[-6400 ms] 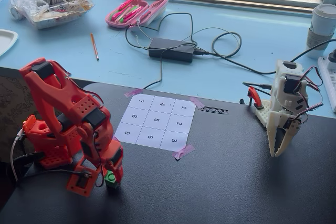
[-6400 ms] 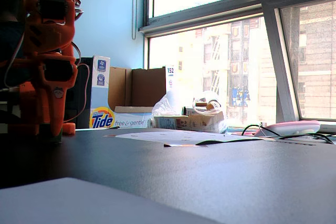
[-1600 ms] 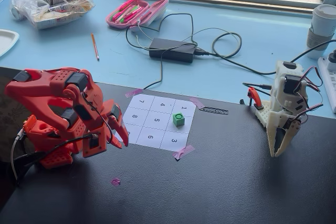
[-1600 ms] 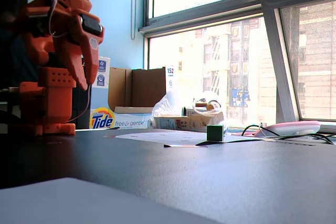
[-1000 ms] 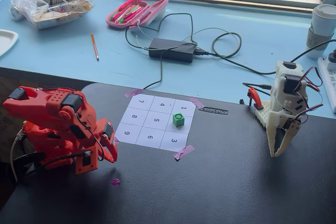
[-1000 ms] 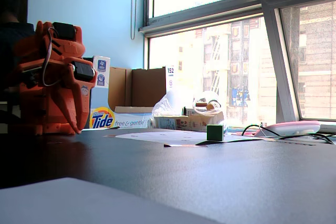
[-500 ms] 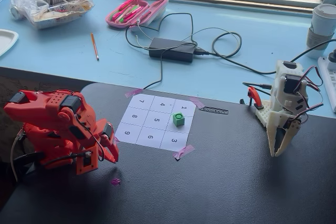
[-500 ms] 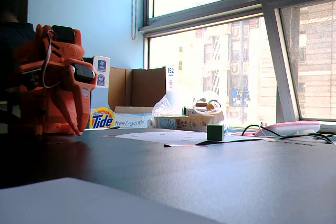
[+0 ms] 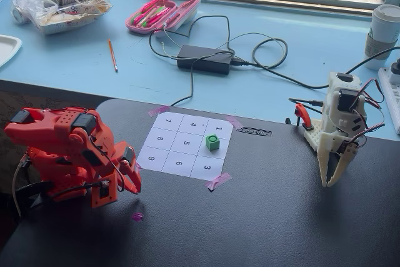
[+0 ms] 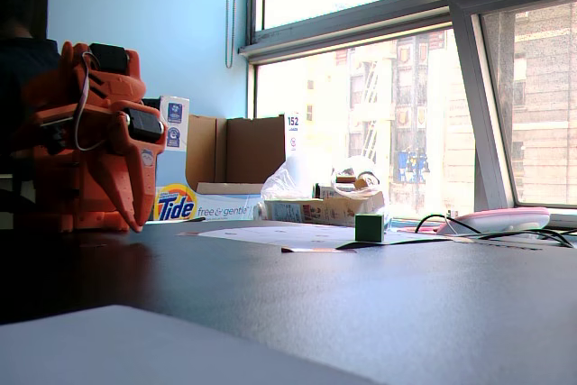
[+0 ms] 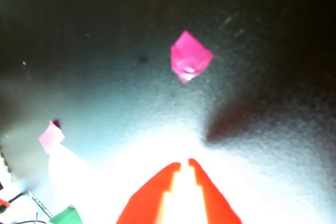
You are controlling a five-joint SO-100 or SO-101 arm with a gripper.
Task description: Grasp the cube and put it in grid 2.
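Dark tabletop under bright windows, and the cube (image 9: 212, 142) sits on the numbered sheet, apparently already on grid 2 (image 9: 215, 147). The orange gripper (image 9: 129, 182), fingers nearly together and empty, hangs folded well left of it in this fixed view.

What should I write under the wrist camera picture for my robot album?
Orange claw hovering nearly closed and empty above the dark table, pointing toward a scrap of pink tape.

Daylight came through a window (image 10: 361, 87) behind a blue counter (image 9: 81, 60); a dark table (image 9: 262, 217) stood in front.
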